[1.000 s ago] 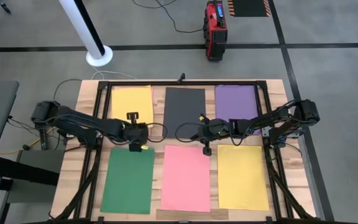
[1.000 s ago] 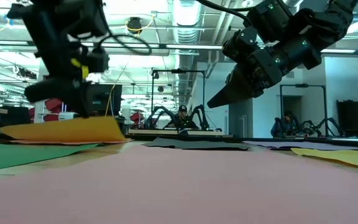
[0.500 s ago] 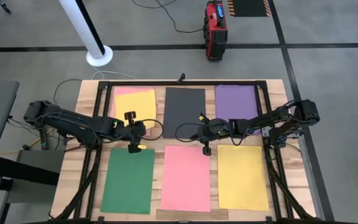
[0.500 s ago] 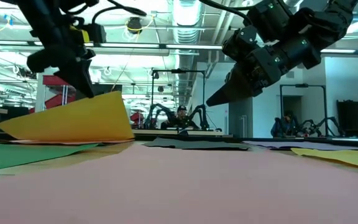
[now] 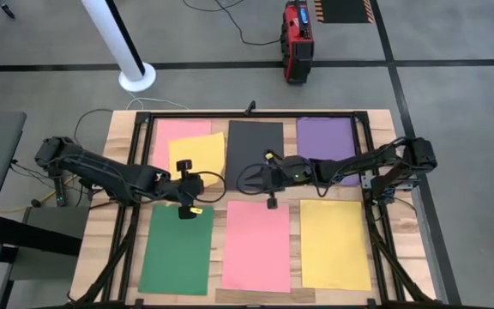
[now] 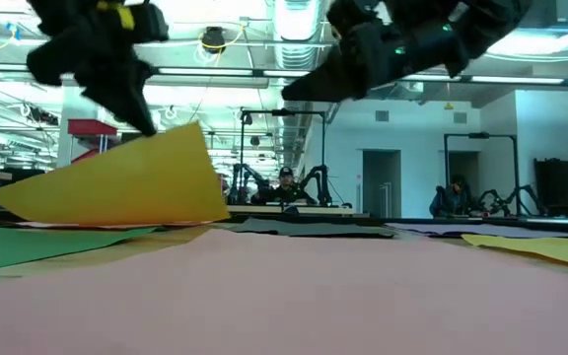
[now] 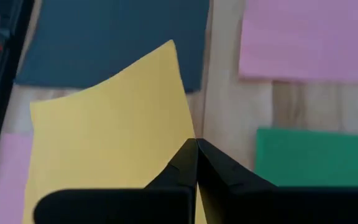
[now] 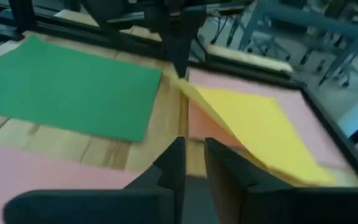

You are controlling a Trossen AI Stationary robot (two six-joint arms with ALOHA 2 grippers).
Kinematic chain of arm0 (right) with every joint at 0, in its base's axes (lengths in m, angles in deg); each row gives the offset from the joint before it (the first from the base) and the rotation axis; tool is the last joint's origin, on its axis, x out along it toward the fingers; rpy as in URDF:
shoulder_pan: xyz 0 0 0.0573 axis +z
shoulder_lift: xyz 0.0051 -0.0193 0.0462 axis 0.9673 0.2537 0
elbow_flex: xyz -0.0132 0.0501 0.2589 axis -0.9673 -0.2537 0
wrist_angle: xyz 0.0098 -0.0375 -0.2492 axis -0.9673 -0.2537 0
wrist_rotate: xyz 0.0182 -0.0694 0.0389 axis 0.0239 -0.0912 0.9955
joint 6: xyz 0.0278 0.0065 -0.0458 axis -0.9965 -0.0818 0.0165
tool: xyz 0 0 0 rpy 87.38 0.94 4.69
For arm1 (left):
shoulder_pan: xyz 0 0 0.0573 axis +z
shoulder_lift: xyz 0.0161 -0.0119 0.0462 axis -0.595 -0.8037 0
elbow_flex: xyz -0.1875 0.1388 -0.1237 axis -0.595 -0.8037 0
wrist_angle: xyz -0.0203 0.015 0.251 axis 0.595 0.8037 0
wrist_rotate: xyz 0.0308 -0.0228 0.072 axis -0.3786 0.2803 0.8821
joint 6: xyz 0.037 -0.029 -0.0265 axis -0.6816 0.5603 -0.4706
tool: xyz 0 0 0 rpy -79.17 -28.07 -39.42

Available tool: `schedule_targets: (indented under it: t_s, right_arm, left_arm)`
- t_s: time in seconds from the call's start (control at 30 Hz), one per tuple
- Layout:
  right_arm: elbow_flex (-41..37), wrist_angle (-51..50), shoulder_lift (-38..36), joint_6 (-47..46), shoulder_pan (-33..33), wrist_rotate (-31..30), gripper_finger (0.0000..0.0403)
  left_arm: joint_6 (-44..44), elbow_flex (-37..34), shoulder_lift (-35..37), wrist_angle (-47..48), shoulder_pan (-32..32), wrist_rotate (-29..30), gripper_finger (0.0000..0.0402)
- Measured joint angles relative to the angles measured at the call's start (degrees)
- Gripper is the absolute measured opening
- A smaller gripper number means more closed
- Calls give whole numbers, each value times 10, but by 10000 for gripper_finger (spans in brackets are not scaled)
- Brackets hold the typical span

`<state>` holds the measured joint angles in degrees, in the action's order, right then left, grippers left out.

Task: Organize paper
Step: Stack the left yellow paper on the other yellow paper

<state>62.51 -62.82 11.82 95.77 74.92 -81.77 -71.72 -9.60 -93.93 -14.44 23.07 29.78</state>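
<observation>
1. 6 sheets of paper lie on the table (image 5: 118,129) in 2 rows: in the far row a pink sheet (image 5: 168,136), a dark grey sheet (image 5: 255,142) and a purple sheet (image 5: 326,137); in the near row a green sheet (image 5: 176,251), a second pink sheet (image 5: 256,245) and a yellow sheet (image 5: 334,244).
2. 1 more yellow sheet (image 5: 198,154) is held by the left gripper (image 5: 187,190), whose fingers are pinched together on its near edge. That edge is raised while the far edge rests on the far pink sheet, probably to peel it off and carry it elsewhere.
3. Its far corner lies just short of the dark grey sheet's edge, so dragging could disturb that sheet.
4. The right gripper (image 8: 191,158) hovers above the gap between the dark grey sheet and the near pink one, fingers slightly apart and holding nothing. It points toward the lifted sheet, perhaps ready to help.
5. A black frame (image 5: 256,115) borders the table.
</observation>
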Motion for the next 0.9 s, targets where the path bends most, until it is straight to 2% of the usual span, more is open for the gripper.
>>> schedule_targets:
  t_s: [0.13, 0.3, 0.63, 0.83, 0.9]
  right_arm:
    - [48, -7, 37, 27, 0, 0, 81]
    - [101, -15, 95, 48, 0, 1, 92]
    - [208, -33, 197, 48, -17, 4, 93]
    - [264, -82, 235, 53, -20, 7, 91]
    - [279, -105, 245, 59, -20, 8, 78]
  left_arm:
    - [-9, 27, 0, -2, -4, 0, 0]
    - [-10, 44, 0, -1, -12, 1, 0]
    - [-8, 46, 0, -2, -24, 1, 0]
    - [-8, 46, 0, -2, -24, 1, 0]
    - [-8, 46, 0, -2, -24, 1, 0]
